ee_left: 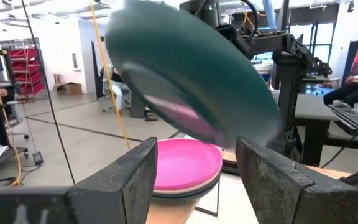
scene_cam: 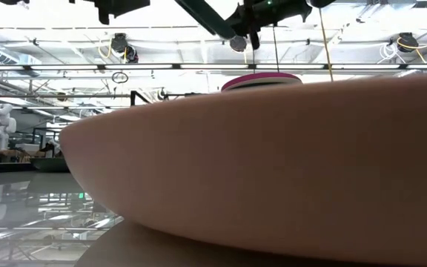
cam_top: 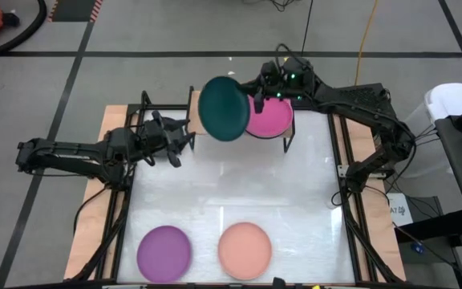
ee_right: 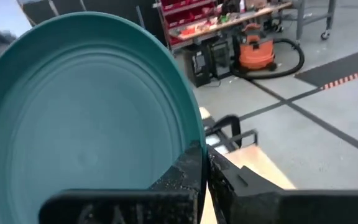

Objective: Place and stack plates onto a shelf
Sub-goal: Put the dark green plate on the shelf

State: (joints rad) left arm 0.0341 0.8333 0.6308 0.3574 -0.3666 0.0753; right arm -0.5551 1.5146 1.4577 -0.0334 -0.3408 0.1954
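A dark teal plate (cam_top: pixel 224 108) hangs tilted in the air over the left half of the shelf (ee_left: pixel 174 210), held by my right gripper (cam_top: pixel 253 102) at the table's far edge. A magenta plate (cam_top: pixel 271 119) tops a short stack on the shelf's right half; paler plate rims (ee_left: pixel 185 188) show beneath it. My left gripper (cam_top: pixel 180 143) hovers open just left of the shelf, its fingers (ee_left: pixel 135 180) pointing at the stack. A purple plate (cam_top: pixel 164 251) and a salmon plate (cam_top: pixel 245 249) lie flat near the table's near edge. My right gripper is shut on the teal plate's rim (ee_right: pixel 188 146), on the side nearest the magenta plate. It pinches the rim between its two fingers (ee_right: pixel 188 177), one on the plate's hollow face and one on its underside, coming from the table's right. The plate is lifted clear and tilted, its free side (scene_cam: pixel 199 13) raised.
The shelf's thin black legs (cam_top: pixel 285 141) stand on the white table top (cam_top: pixel 231 189), which lies bare between the shelf and the two near plates. The salmon plate (scene_cam: pixel 273 170) fills most of the low view. Wooden table borders run along both sides.
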